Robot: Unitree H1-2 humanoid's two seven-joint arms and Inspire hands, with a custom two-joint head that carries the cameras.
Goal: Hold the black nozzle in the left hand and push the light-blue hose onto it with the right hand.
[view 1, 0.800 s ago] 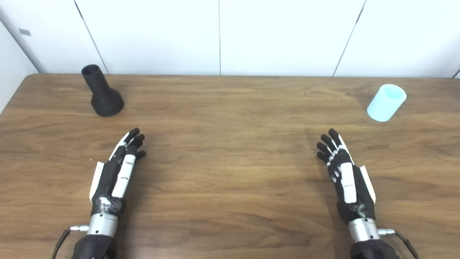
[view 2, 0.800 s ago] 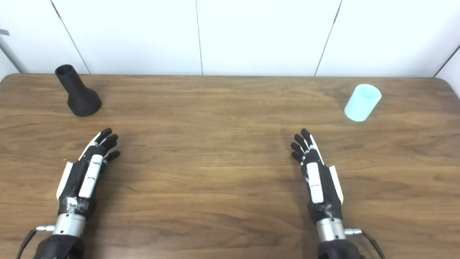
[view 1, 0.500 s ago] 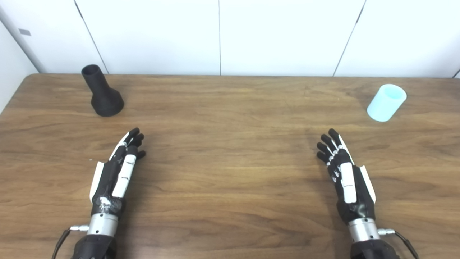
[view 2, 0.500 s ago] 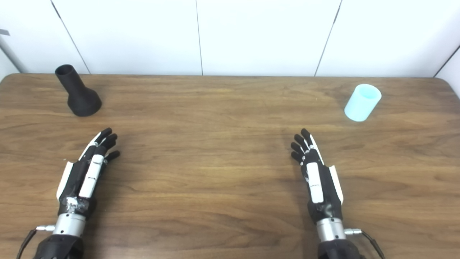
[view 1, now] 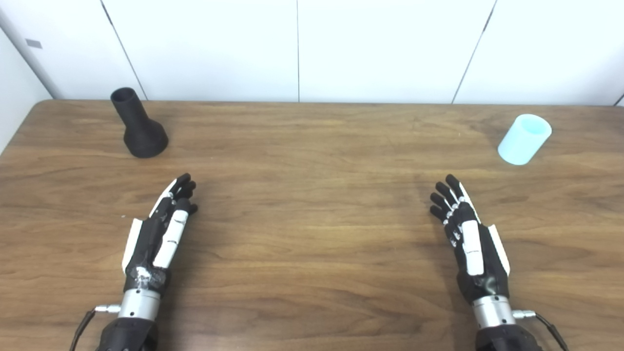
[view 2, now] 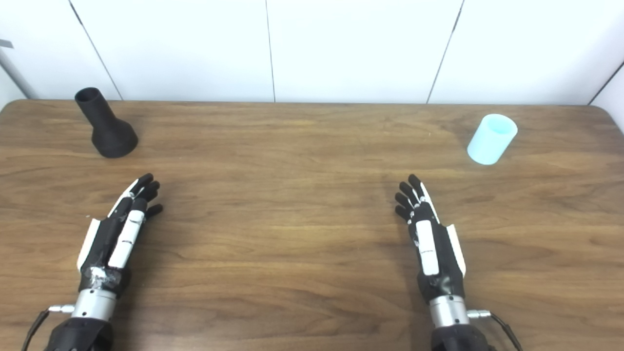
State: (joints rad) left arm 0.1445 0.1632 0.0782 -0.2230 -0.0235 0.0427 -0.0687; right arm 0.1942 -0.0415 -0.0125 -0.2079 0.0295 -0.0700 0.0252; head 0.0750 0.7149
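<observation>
The black nozzle [view 1: 139, 125] stands on its wide base at ten o'clock on the wooden counter [view 1: 312, 161], and the light-blue hose [view 1: 524, 139] stands at two o'clock. The left hand [view 1: 158, 234] at seven o'clock and the right hand [view 1: 468, 239] at five o'clock hold nothing, fingers extended, well apart from both.

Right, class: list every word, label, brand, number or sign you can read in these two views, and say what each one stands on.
None: no readable text shows in either view.
Black nozzle: plain, no marking.
Light-blue hose: plain, no marking.
Left hand and right hand: white and black panels, no lettering visible.
Table and wall panels: bare.
Small grey patch on the wall: too small to read.
</observation>
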